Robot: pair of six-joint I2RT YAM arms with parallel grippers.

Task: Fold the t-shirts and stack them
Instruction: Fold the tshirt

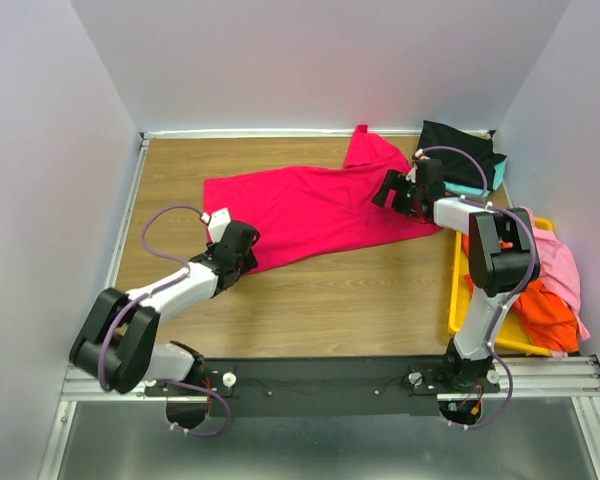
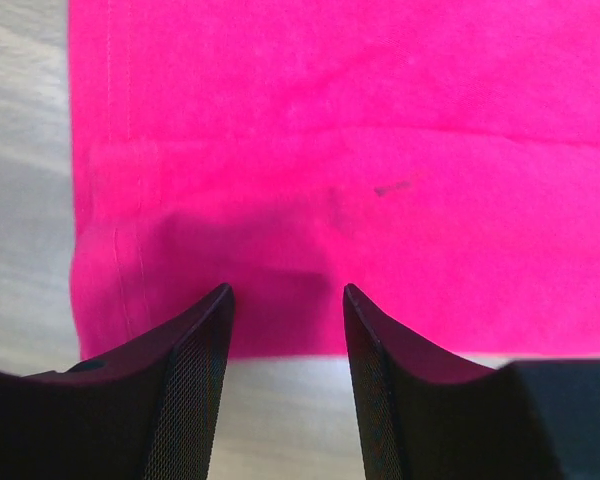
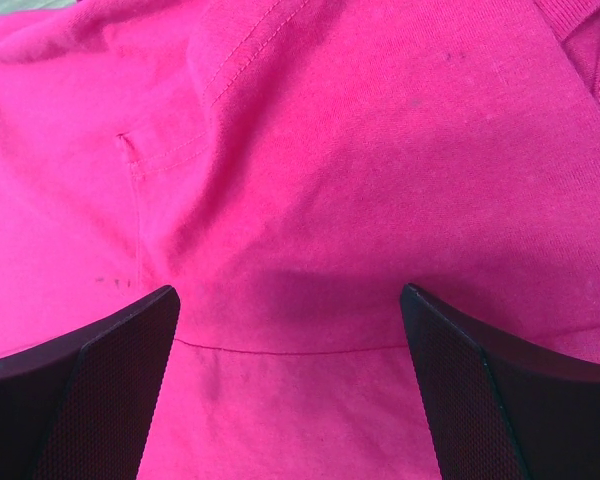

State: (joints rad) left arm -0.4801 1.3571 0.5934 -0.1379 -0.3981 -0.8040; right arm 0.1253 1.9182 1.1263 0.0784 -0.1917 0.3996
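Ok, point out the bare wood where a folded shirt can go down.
Free: the near wood strip between the red t-shirt, left arm and yellow bin; also the far-left corner. Crowded: the right side, with black t-shirt, right tool and bin.

No text, brand, number or sign can be read in any view. In the two wrist views the red t-shirt point(image 1: 310, 205) shows only plain cloth, stitched seams and a few small dark specks, none of them lettering. At the right of the top view, the yellow bin point(image 1: 456, 290) bears no legible marking.
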